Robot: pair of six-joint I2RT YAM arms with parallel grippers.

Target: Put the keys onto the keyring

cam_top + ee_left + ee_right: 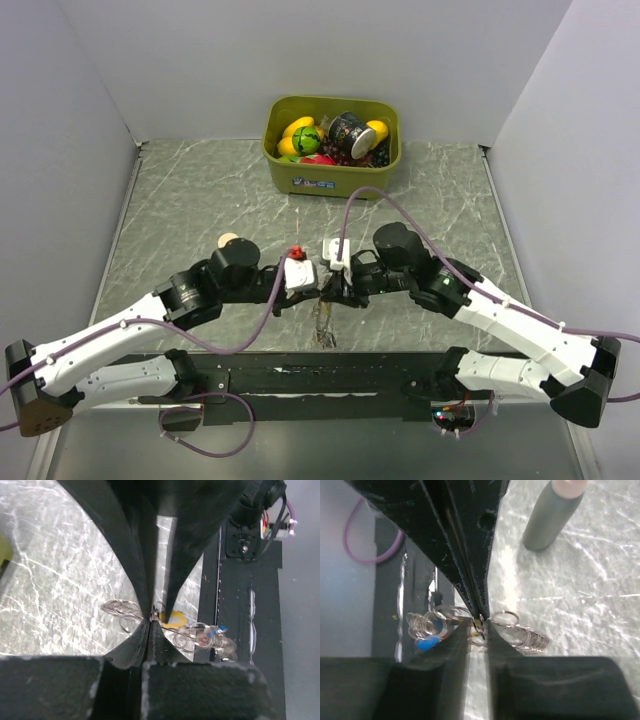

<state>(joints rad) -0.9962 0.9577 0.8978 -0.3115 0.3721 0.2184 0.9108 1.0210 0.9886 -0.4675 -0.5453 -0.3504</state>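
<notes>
Nearest, left gripper (150,622) pinched shut on a keyring (324,322) strand; right gripper (480,625) nose-to-nose, jaws barely parted (hold unclear). You have yellow key (173,618) and blue key (426,642) hanging on the keyring above the bench, both arms equally close.

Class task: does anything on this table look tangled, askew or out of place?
Yes. The keyring looks like a tangled bunch of wire loops, not one open loop; the blue key and yellow key sit snarled in it.
</notes>
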